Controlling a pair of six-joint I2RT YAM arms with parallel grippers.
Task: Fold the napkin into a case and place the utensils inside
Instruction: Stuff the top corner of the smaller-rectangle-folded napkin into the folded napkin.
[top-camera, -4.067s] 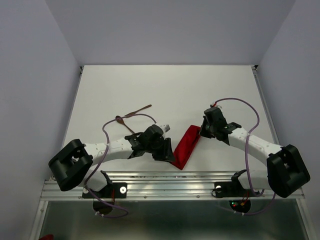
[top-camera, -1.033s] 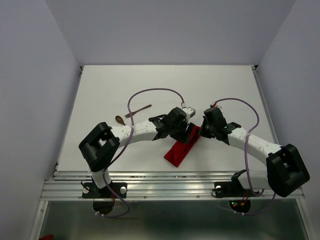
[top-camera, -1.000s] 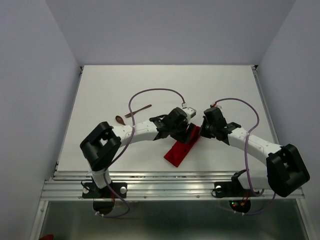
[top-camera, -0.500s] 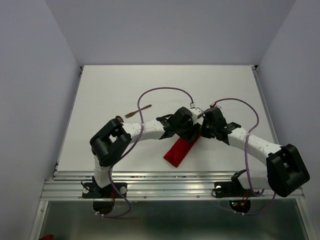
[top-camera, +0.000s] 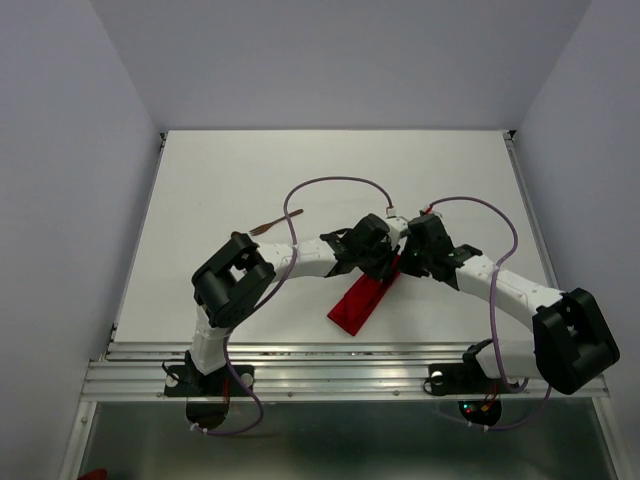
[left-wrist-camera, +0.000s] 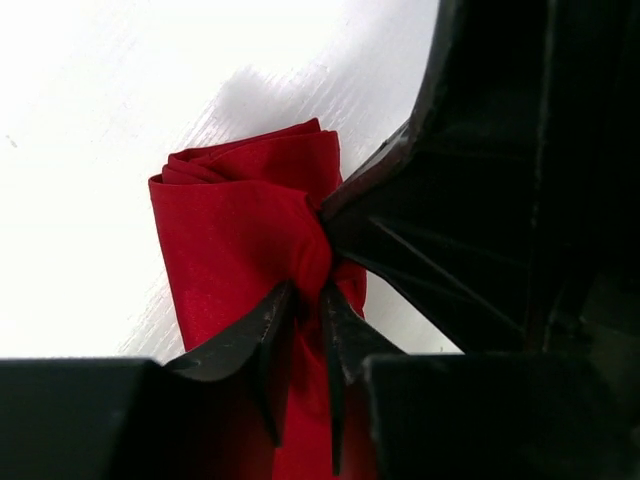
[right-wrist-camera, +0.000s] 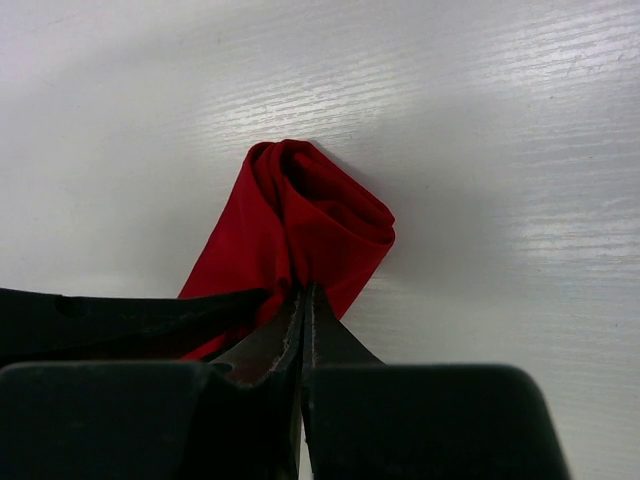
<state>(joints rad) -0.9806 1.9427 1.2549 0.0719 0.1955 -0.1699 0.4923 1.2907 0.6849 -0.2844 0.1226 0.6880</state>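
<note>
The red napkin (top-camera: 358, 300) lies as a narrow folded strip, slanting from the near middle of the table up to the two grippers. Both grippers meet at its far, rolled end (left-wrist-camera: 240, 220). My left gripper (left-wrist-camera: 305, 305) has its jaws drawn close, with a pinch of red cloth filling the gap between them. Just to its right, my right gripper (right-wrist-camera: 302, 290) is shut on the edge of the same end (right-wrist-camera: 300, 220). In the top view, the left gripper (top-camera: 388, 265) and right gripper (top-camera: 404, 266) almost touch. One slim brown utensil (top-camera: 268, 227) lies far left; the left arm covers the rest.
The left arm (top-camera: 300, 262) stretches across the table's middle with its elbow (top-camera: 232, 280) raised near the utensil. Purple cables (top-camera: 335, 185) loop above both wrists. A white table (top-camera: 330, 170) lies beyond the grippers, with grey walls around it.
The left arm swung right along the strip to its far end beside the right gripper, and its jaws narrowed onto the cloth. The right arm held still.
</note>
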